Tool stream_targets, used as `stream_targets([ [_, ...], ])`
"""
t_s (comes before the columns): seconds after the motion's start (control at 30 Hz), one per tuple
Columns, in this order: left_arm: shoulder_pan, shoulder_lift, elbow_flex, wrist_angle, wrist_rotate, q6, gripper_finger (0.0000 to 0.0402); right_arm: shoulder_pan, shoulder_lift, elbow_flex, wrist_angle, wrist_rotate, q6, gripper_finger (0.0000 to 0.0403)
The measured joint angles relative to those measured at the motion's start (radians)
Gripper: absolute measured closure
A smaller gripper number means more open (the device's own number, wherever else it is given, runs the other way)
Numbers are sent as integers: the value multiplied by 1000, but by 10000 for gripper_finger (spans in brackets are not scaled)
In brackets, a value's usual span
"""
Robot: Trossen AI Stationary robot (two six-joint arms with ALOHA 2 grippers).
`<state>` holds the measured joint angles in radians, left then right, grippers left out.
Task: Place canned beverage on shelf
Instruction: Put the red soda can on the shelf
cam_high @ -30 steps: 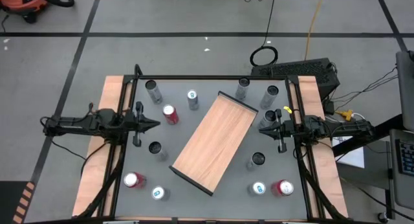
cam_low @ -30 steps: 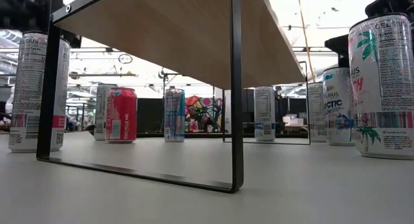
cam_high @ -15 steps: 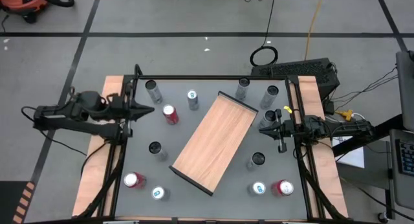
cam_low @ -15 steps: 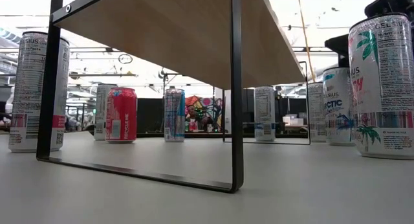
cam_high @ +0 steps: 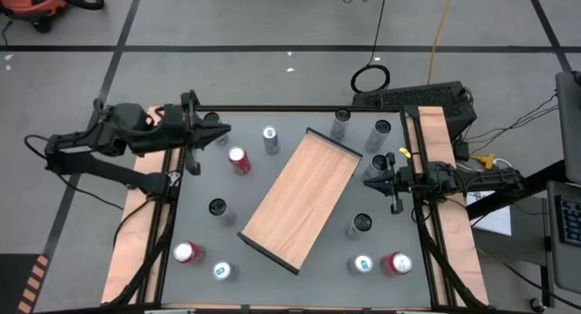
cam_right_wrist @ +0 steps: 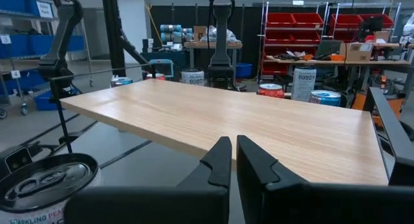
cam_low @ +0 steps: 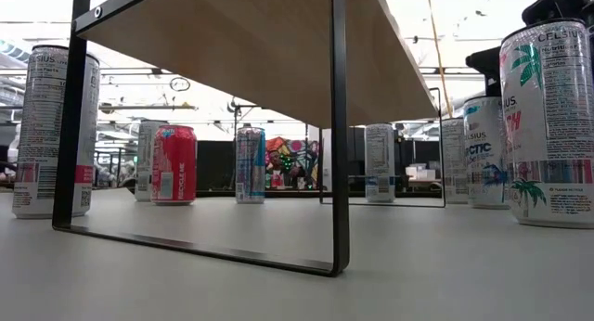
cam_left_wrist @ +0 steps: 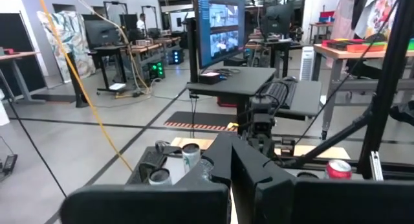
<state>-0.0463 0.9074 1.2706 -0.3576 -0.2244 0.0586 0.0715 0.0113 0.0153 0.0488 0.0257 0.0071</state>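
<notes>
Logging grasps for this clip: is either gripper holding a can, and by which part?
Neither. The left gripper and right gripper are shut on nothing.

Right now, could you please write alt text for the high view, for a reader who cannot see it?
A light-brown wooden shelf lies diagonally on the grey table, empty, with beverage cans standing around it. The left gripper, shut, sits over the table's far-left corner near a red can; the right gripper, shut, waits at the right edge.
</notes>
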Motion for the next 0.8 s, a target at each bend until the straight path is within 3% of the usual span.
stream_targets([
  [0.23, 0, 105, 90, 5, 0, 0, 402, 0, 0, 40, -6, 0, 26, 403],
  [0.47, 0, 154, 96, 1, 0, 0, 402, 0, 19, 204, -87, 0, 36, 403],
  [0.8, 0, 158, 97, 10, -1, 0, 402, 0, 277, 579, -301, 3, 42, 403],
])
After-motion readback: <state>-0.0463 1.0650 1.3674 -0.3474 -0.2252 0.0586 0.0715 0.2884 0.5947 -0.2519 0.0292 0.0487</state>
